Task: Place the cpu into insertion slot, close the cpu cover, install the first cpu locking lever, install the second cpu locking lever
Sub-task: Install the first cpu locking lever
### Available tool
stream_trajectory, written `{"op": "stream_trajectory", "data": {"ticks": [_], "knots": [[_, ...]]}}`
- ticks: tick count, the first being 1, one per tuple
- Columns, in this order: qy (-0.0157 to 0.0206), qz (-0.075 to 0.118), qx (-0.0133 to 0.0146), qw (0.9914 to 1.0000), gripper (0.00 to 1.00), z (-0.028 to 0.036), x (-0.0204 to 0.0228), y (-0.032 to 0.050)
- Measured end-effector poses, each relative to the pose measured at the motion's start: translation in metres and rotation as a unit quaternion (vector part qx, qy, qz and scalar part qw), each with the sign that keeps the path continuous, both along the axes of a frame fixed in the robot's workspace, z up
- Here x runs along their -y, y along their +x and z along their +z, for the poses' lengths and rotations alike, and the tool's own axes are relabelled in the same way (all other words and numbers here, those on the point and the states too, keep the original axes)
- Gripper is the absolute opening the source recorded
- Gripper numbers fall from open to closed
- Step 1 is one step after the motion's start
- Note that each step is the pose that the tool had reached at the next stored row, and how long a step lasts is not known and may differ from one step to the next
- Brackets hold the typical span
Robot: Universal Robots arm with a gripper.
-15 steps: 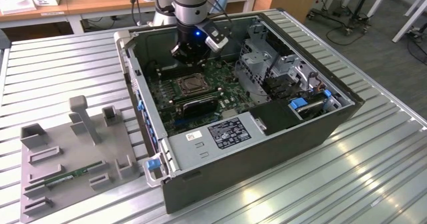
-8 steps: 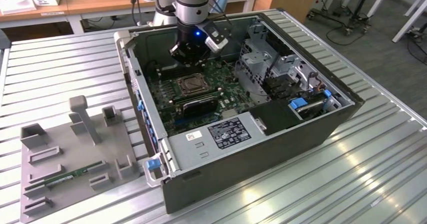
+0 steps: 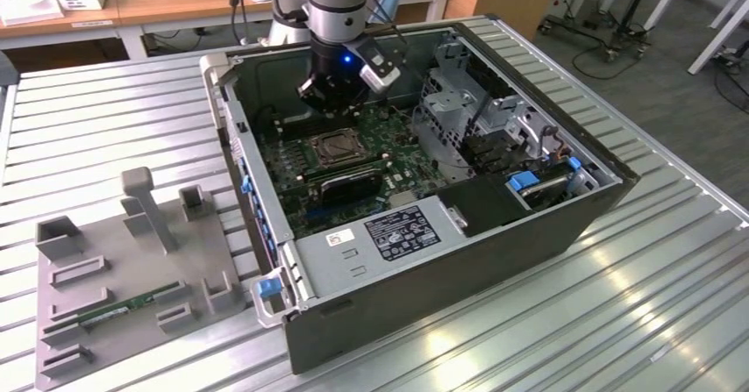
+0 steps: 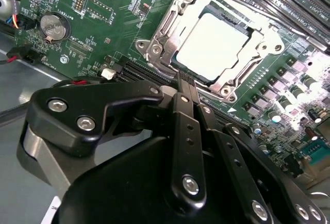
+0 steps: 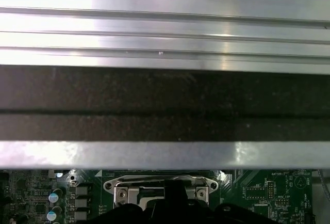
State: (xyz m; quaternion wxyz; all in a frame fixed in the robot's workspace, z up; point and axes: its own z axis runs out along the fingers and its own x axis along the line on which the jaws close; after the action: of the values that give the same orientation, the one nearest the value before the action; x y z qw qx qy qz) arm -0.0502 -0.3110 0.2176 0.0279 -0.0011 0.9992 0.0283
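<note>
The cpu (image 4: 214, 46) lies flat in the insertion slot (image 4: 154, 48), its pale metal face showing through the window of the cpu cover (image 4: 256, 42), which is folded down over it. In the exterior view the same slot (image 3: 333, 149) sits on the green board inside the open computer case. My gripper (image 4: 184, 79) is shut, its two black fingers pressed together with nothing between them. Its tips hover at the slot's rim, just beside the cover. From outside, the gripper (image 3: 331, 111) hangs inside the case, just behind the slot. The slot's metal edge (image 5: 160, 187) shows above the black gripper body.
A grey perforated drive cage (image 3: 457, 111) stands to the exterior view's right of the slot. A black rectangular block (image 3: 351, 186) and a power supply (image 3: 392, 232) lie in front. A grey fixture plate (image 3: 117, 269) with a memory stick lies on the slatted table. The case walls close in around the board.
</note>
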Motion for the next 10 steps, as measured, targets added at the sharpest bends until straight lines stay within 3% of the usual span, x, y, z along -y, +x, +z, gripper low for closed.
{"op": "stream_trajectory", "data": {"ticks": [6,10], "knots": [[-0.0055,0.0,0.0,0.99998,0.11,0.0,0.0036,-0.0015],[-0.0065,0.0,0.0,0.99998,0.11,0.0,0.0084,-0.0041]]}}
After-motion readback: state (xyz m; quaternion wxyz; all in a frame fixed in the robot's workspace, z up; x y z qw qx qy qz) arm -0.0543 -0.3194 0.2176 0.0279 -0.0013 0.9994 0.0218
